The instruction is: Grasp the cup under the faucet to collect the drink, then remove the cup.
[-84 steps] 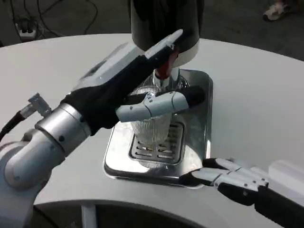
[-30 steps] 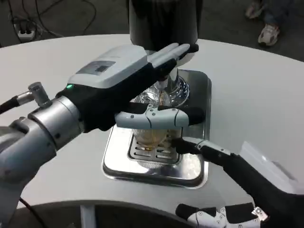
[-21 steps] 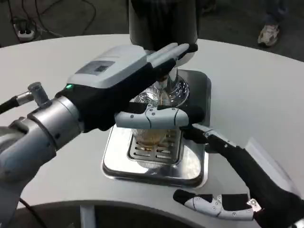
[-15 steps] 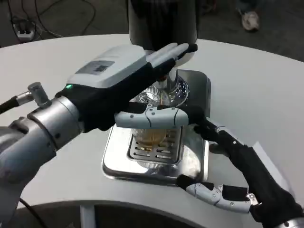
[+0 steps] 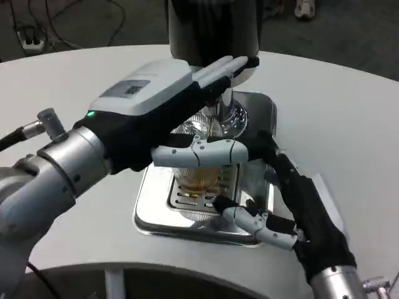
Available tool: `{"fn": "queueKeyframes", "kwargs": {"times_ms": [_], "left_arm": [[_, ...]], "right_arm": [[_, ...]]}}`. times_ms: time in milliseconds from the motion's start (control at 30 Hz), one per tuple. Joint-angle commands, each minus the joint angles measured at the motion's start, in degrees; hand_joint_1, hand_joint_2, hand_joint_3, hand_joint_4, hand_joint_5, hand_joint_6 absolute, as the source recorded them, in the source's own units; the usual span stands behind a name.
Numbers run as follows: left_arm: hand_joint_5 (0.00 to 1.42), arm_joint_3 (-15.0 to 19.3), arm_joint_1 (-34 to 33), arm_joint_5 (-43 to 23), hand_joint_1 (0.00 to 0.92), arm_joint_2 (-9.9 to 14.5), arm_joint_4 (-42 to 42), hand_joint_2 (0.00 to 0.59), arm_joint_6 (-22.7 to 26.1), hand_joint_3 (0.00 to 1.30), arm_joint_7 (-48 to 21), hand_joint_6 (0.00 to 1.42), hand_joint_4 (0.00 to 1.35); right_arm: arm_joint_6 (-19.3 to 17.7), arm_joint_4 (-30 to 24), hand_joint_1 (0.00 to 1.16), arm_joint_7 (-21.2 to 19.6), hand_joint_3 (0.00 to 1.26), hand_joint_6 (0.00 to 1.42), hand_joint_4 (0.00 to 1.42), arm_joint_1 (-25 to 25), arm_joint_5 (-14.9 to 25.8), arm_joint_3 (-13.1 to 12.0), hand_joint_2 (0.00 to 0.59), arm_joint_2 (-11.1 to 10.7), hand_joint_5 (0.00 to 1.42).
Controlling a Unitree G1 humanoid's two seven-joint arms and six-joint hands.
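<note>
Presently, cup: a ribbed clear glass standing upright on the slotted grate of the drip tray, directly beneath the faucet; amber liquid fills its lower part.
Left hand: reaches across the top of the cup to the faucet lever, fingers extended against it; one finger lies across the front of the cup. Holds no object.
Right hand: palm turned toward the cup at its right side, fingers spread and unclenched, one low over the tray; contact with the glass cannot be determined.
Dispenser: dark cylinder above the faucet.
Table: white, supports the tray.
</note>
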Motion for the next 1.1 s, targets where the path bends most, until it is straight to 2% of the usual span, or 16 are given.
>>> {"fn": "queueKeyframes", "kwargs": {"times_ms": [33, 133, 267, 633, 1100], "left_arm": [[0.12, -2.2, 2.5, 0.9, 0.000, 0.7, 1.1, 0.158, 1.1, 0.04, -3.5, 0.04, 0.02], [0.12, -2.4, 2.4, 1.2, 0.000, 0.9, 1.2, 0.159, 1.0, 0.04, -3.7, 0.04, 0.02], [0.12, -2.7, 2.1, 1.3, 0.000, 1.6, 1.2, 0.160, 0.4, 0.04, -4.5, 0.04, 0.02], [0.12, -2.2, 1.7, 1.2, 0.000, 3.5, 1.0, 0.162, -0.4, 0.04, -5.3, 0.01, 0.02], [0.12, -2.1, 1.5, 1.3, 0.000, 4.9, 0.9, 0.165, -0.4, 0.03, -6.0, 0.00, 0.02]], "right_arm": [[-2.2, 4.6, 0.83, -3.1, 0.07, 0.11, 0.08, -2.8, 0.0, 0.7, 0.174, 2.2, 0.06], [-3.0, 8.8, 0.83, -5.2, 0.07, 0.11, 0.08, -5.5, -0.1, 0.8, 0.174, 3.5, 0.06], [-3.9, 12.1, 0.83, -6.9, 0.07, 0.11, 0.08, -7.7, -0.2, 1.0, 0.174, 4.1, 0.06], [-4.5, 15.0, 0.83, -8.8, 0.07, 0.12, 0.08, -10.4, 0.1, 2.0, 0.174, 5.2, 0.05], [-5.6, 20.3, 0.83, -14.2, 0.06, 0.06, 0.05, -14.7, -1.9, 4.1, 0.164, 6.6, 0.00]]}}
